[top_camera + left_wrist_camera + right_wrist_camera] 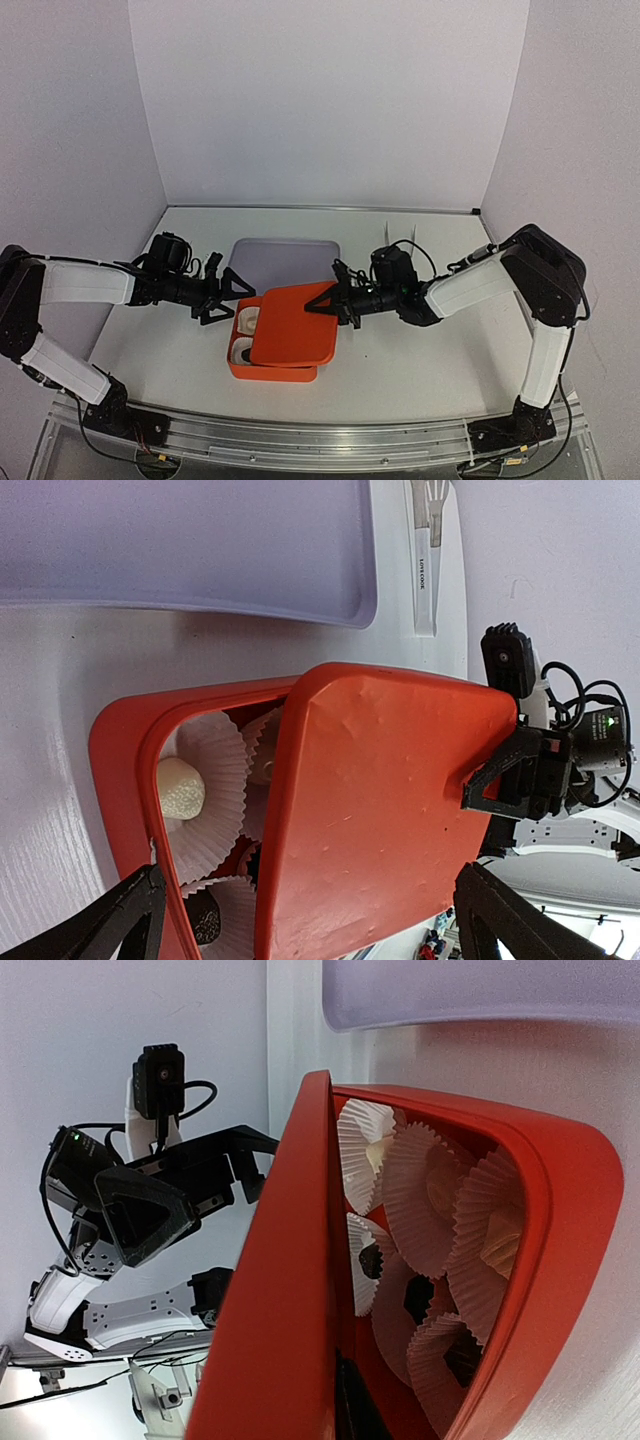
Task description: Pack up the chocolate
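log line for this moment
left gripper open by orange box | right gripper holding lid tilted over box | chocolates in paper cups

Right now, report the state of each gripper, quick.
Left gripper: open, holding nothing, beside the orange box.
Right gripper: closed on the edge of the orange lid.

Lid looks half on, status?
Left hand open, beside box. Right hand pinching lid edge, lid tilted partway over box. Chocolate in paper cups inside. Nothing seen blocking lid.
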`<state>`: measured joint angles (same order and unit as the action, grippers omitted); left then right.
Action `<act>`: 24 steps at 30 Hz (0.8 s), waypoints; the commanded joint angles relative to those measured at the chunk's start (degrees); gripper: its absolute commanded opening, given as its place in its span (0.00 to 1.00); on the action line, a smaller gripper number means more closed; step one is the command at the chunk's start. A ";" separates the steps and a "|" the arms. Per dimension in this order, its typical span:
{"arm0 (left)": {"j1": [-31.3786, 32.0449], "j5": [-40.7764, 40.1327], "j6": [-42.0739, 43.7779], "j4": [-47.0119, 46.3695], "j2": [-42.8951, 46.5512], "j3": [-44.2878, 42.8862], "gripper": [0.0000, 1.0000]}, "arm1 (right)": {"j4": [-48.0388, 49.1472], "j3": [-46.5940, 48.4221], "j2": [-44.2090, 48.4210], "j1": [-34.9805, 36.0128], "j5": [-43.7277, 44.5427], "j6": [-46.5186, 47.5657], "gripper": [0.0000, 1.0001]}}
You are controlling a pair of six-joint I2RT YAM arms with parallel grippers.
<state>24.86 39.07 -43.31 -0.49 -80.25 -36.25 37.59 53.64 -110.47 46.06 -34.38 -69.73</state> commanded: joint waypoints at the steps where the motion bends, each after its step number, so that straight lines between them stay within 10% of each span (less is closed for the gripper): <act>1: 0.19 0.40 0.45 -1.10 -0.32 -0.81 1.00 | 3.76 -0.53 -0.50 0.32 -0.86 -1.63 0.14; 24: 0.27 -0.95 -0.33 -0.47 -0.23 -1.08 1.00 | 3.81 -4.41 2.51 -2.71 -1.99 -1.74 0.33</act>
<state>24.86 38.81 -43.49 -0.45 -80.31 -36.25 39.67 49.83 -110.40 44.13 -34.63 -70.69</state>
